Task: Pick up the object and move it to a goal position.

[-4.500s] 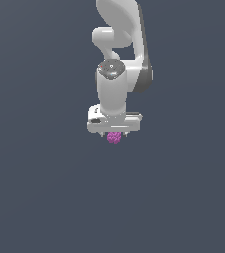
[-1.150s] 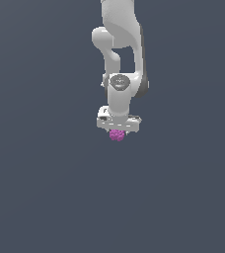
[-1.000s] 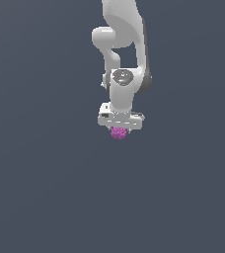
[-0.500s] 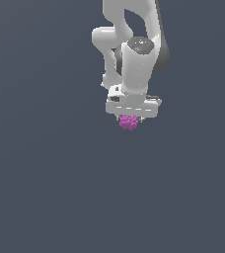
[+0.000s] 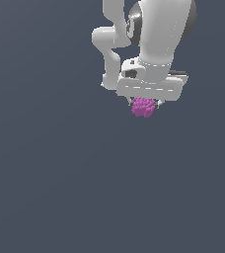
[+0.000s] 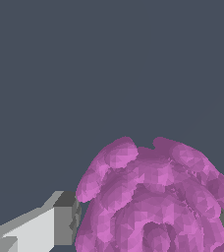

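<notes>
Your gripper (image 5: 145, 105) stays clamped on the object (image 5: 143, 107), which hangs beneath the white arm (image 5: 154, 44). Since half a second ago, both have shifted toward the exterior view's right.

Backdrop (image 5: 45, 188) is one flat dark slate-grey field, edge to edge in the exterior view. No seam, horizon or texture to tell wall from floor. Lighting even, no cast shadows on it. Wrist view shows the same uniform grey.
</notes>
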`<state>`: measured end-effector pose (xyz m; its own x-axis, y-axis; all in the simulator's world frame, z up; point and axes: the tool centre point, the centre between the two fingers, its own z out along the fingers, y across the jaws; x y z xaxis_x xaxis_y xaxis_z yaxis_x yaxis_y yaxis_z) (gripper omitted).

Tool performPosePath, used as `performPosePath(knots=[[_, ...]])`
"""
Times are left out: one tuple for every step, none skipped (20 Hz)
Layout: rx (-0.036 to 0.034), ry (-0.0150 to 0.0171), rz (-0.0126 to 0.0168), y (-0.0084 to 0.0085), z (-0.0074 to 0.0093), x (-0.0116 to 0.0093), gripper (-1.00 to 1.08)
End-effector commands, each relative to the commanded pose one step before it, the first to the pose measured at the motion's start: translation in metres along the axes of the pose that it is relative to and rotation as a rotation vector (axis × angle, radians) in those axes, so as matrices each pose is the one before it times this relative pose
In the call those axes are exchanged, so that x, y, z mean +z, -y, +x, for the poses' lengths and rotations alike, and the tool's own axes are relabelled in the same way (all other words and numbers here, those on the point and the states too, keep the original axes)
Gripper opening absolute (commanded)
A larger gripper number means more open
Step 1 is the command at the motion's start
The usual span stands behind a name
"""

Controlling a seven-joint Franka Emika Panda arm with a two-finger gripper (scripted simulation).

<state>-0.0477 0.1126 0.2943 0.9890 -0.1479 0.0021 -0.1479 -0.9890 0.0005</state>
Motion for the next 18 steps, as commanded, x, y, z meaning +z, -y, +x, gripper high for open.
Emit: performPosePath(knots=[[0.00044,0.00161,-0.00036,0.00909,0.00227,-0.02108,-1.0],[0.0,0.0,0.0,0.00324,0.00098,-0.00725,-1.0],[0.0,0.0,0.0,0.00302,0.00096,-0.00673,-1.0],[-0.00001,0.0002,0.00045,0.00267,0.001,-0.0062,-1.0],[0.0,0.0,0.0,0.0026,0.00091,-0.0057,-1.0],[0.0,0.0,0.0,0.00239,0.00086,-0.00521,-1.0],[0.0,0.0,0.0,0.00217,0.0008,-0.00471,-1.0],[0.0,0.0,0.0,0.00195,0.00073,-0.00422,-1.0],[0.0,0.0,0.0,0.00173,0.00067,-0.00373,-1.0],[0.0,0.0,0.0,0.00152,0.00061,-0.00325,-1.0],[0.0,0.0,0.0,0.00131,0.00055,-0.00278,-1.0],[0.0,0.0,0.0,0.00111,0.0005,-0.00233,-1.0],[0.0,0.0,0.0,0.00091,0.00045,-0.00188,-1.0],[0.0,0.0,0.0,0.00072,0.0004,-0.00145,-1.0],[0.0,0.0,0.0,0.00053,0.00035,-0.00104,-1.0],[0.0,0.0,0.0,0.00036,0.00029,-0.00066,-1.0],[0.0,0.0,0.0,0.00019,0.0002,-0.00033,-1.0],[0.0,0.0,0.0,0.00006,0.00007,-0.00009,-1.0]])
